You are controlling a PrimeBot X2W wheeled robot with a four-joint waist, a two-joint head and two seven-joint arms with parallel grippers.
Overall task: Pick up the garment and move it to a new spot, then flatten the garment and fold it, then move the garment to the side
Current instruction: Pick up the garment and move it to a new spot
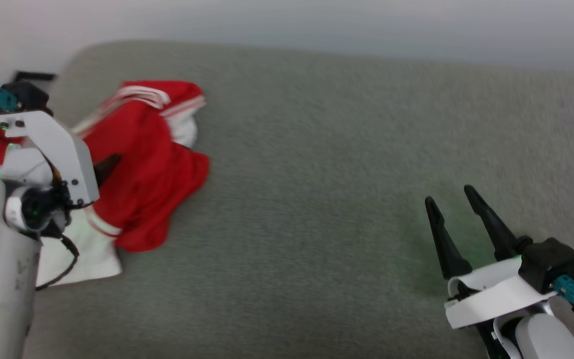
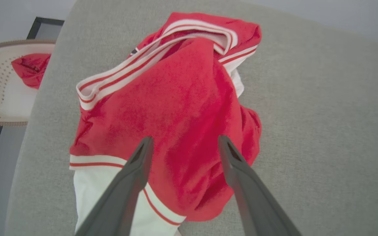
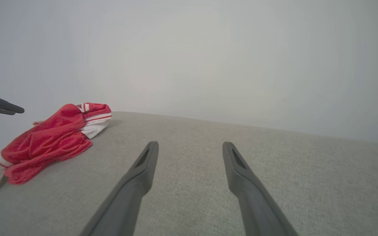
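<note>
Left wrist view: left hand (image 2: 185, 139), open over the crumpled red white-sleeved shirt (image 2: 176, 91), may pinch one loose layer and slip.

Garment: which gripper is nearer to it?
Left. The left gripper hangs open just above the crumpled garment; the right gripper is well off to its right, over the grey surface.

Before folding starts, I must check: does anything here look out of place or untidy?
The garment lies crumpled near the left edge of the grey surface, one white sleeve sticking out. Nothing looks torn or spilled.
</note>
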